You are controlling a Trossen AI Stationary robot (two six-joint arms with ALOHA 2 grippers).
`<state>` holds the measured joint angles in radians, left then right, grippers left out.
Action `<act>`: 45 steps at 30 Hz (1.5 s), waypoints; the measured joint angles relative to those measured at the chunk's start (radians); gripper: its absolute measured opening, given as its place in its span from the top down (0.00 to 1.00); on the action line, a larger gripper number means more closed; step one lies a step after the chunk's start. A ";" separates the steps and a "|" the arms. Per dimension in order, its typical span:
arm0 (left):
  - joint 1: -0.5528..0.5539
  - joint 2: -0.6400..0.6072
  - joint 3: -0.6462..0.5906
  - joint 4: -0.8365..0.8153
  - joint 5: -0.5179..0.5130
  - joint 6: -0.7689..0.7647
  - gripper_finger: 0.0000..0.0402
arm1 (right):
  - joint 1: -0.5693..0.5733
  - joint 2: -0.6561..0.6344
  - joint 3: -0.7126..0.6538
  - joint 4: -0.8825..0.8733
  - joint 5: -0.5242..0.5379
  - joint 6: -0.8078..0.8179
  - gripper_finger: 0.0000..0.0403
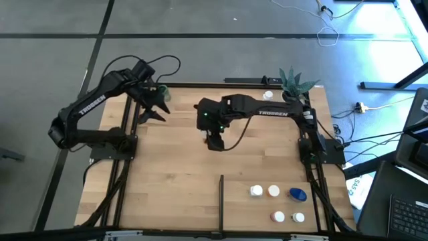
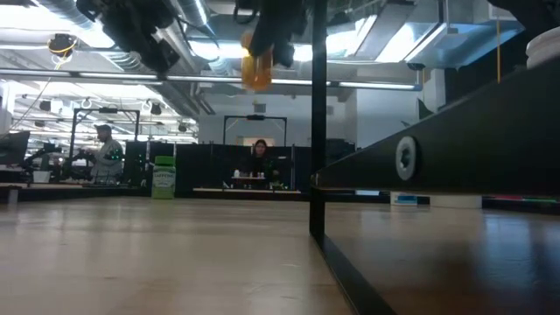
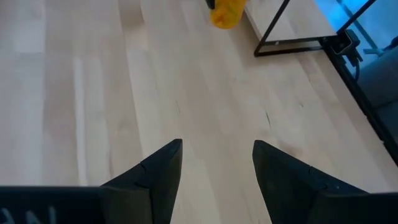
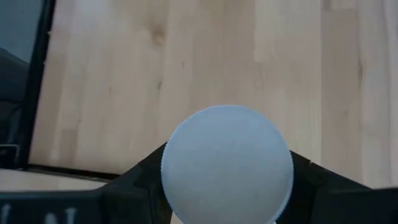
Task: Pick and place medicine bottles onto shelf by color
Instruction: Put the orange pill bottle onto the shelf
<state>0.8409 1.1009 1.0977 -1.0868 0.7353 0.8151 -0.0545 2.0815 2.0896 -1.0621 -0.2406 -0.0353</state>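
1. Your right claw (image 1: 215,142) grasps a small orange medicine bottle (image 2: 256,68) with a round white cap (image 4: 227,165), held above the middle of the light wood-plank bench (image 1: 174,181).
2. Your left claw (image 3: 216,163) hangs released, empty, near the bench's far-left corner.
3. Five more bottles (image 1: 274,191) stand right of the thin black divider bar (image 1: 221,201).

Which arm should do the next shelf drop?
Right. Its pincer already grips a white-capped orange bottle above mid-table, nearer the bottles already placed beside the divider bar. The left pincer is open, empty, at the far-left edge.
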 joint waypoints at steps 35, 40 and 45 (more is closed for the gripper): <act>-0.668 -0.107 0.000 0.155 0.071 -0.271 0.53 | 0.453 -0.196 0.261 -0.446 0.288 0.488 0.51; -0.756 -0.107 0.000 0.241 0.067 -0.250 0.53 | 0.572 -0.193 0.261 -0.457 0.418 0.793 0.51; -0.811 -0.107 0.000 0.252 0.063 -0.237 0.53 | 0.679 -0.158 0.260 -0.461 0.582 1.132 0.51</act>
<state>0.0303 0.9943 1.0977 -0.8349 0.7984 0.5777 0.6242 1.9236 2.3497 -1.5234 0.3413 1.0972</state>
